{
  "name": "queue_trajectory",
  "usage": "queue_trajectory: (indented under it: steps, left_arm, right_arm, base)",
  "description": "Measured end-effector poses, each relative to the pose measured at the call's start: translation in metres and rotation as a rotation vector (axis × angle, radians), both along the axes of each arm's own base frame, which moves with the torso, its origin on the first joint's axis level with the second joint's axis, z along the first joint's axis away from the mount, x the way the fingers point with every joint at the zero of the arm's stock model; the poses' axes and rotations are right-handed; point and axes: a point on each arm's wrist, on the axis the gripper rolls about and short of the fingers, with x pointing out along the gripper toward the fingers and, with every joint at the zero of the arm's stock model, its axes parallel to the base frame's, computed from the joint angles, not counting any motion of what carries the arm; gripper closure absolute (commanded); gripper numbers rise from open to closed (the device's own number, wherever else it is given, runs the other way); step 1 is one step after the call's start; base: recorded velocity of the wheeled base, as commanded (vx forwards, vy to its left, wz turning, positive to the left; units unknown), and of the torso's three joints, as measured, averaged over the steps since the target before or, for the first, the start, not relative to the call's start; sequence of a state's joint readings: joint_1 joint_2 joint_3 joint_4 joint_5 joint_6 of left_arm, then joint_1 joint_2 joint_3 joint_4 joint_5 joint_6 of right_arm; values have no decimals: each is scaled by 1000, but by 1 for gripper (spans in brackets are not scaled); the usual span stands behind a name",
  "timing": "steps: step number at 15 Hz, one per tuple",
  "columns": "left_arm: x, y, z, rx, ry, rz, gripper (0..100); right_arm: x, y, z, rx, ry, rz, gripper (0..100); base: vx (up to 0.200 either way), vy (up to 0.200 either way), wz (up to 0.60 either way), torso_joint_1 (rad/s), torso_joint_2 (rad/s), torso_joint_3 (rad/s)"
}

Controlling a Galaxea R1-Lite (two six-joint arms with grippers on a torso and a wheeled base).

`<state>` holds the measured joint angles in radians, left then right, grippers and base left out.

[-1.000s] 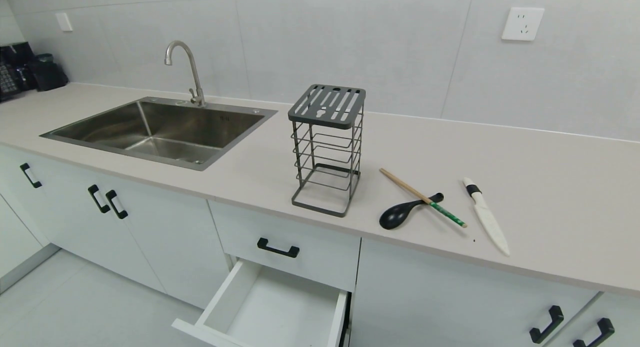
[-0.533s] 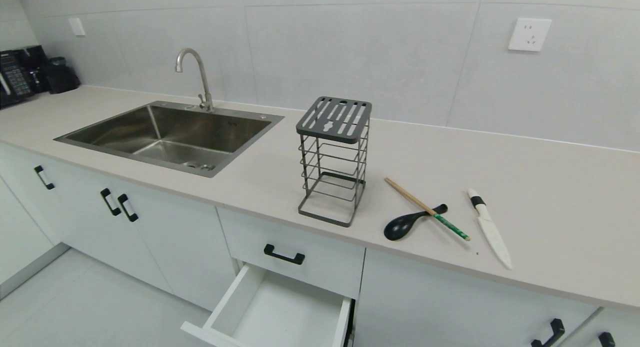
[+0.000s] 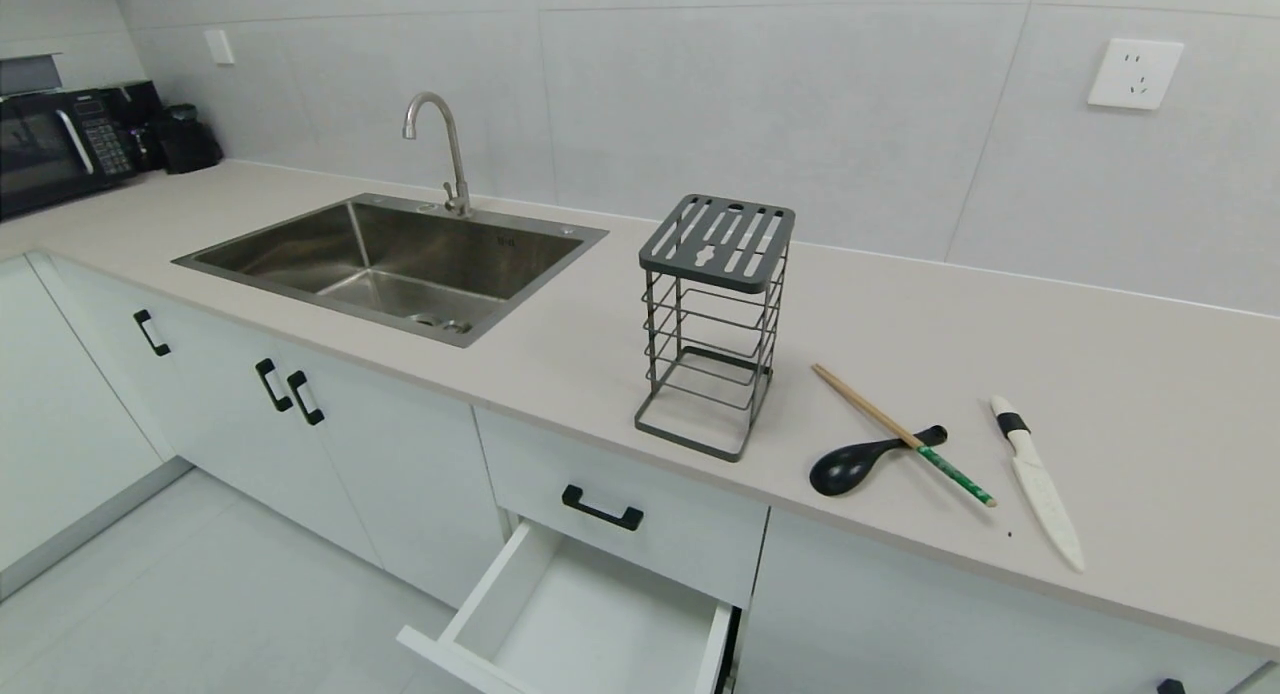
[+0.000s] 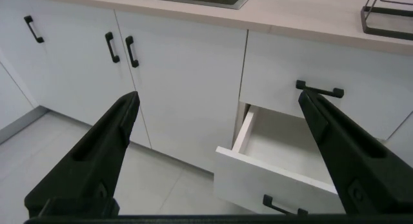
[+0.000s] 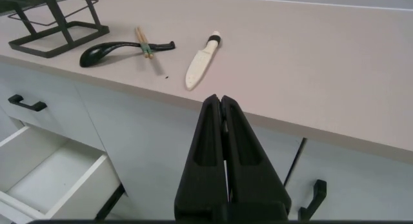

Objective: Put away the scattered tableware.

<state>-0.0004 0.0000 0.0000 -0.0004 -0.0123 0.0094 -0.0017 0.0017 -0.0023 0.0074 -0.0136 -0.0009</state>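
Nothing is picked up yet. In the head view all the tableware lies on the counter [image 3: 580,364] at 3–4 o'clock of the rack [image 3: 715,324]. The black spoon [image 3: 855,466] is nearest the rack, w/ the chopsticks [image 3: 900,434] lying across its handle and touching it. The white knife [image 3: 1035,479] lies at 3 o'clock of them, apart, tip toward the front edge. The open drawer [image 3: 590,624] sits under the counter at approx 7 o'clock of the rack.

R gripper [image 5: 221,101]: fingers pressed together, empty, out in front of the counter edge, short of the knife. L gripper [image 4: 217,101]: fingers spread wide, empty, above counter height before the drawer.

Prob. a job for the R arm, as it's on the tableware side. Spread its fingers before coming down. Take the chopsticks first, since they sit on top and dragging the spoon out would roll them. Pinch both sticks together near mid-length, fingers across them. Grip the knife by its black-banded end. Can't tell if the rack or the drawer is the target; the slotted top looks made for these.
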Motion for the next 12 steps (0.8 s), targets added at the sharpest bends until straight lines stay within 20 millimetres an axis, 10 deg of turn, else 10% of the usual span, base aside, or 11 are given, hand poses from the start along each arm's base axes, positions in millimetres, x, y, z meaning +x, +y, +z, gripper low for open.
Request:
queue_trajectory:
  steps: [11, 12]
  left_arm:
    - [0, 0, 0, 0, -1, 0, 0]
    - [0, 0, 0, 0, -1, 0, 0]
  right_arm:
    - [0, 0, 0, 1, -2, 1, 100]
    - [0, 0, 0, 1, -2, 1, 0]
  base:
    - [0, 0, 0, 143, -268, -128]
    - [0, 0, 0, 0, 0, 0]
